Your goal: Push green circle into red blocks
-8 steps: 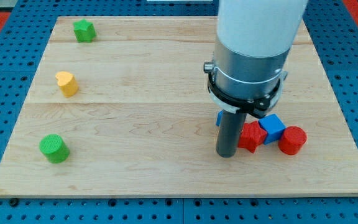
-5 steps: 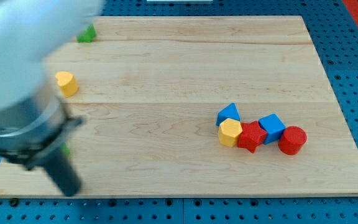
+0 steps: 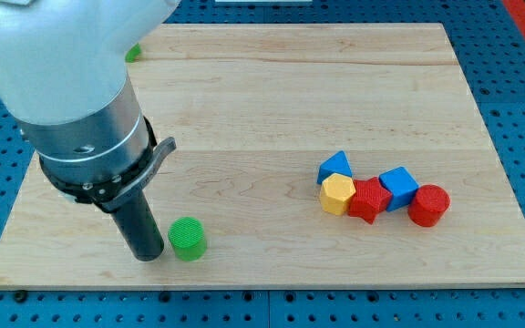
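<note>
The pale wooden desk [image 3: 244, 100] carries small ribbed plastic blocks. The green circle [image 3: 188, 239] sits near the view's bottom, well apart from the cluster at the right: a blue triangle [image 3: 334, 165], a yellow hexagon [image 3: 337, 194], a red star-like block [image 3: 369, 199], a blue cube [image 3: 398, 187] and a red cylinder [image 3: 428, 204]. Another green block [image 3: 134, 53] is mostly hidden behind the arm (shape unclear). There are no fingers; my tip [image 3: 146, 256] rests just left of the green circle, not touching it.
</note>
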Controlling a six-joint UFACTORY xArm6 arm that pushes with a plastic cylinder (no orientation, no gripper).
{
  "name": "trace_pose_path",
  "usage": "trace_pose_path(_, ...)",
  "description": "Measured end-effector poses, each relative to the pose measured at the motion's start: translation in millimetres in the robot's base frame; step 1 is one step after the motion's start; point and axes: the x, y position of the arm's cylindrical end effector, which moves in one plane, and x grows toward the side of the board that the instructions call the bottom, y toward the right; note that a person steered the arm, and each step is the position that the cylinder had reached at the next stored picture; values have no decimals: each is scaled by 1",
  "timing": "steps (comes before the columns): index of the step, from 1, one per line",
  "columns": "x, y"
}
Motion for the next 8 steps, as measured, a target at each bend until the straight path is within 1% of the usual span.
trace_pose_path(1,-5,83)
trace_pose_path(2,-10,125)
trace_pose_path(4,-28,100)
trace_pose_path(5,-40,145)
trace_pose_path(7,-42,236)
trace_pose_path(8,-33,219)
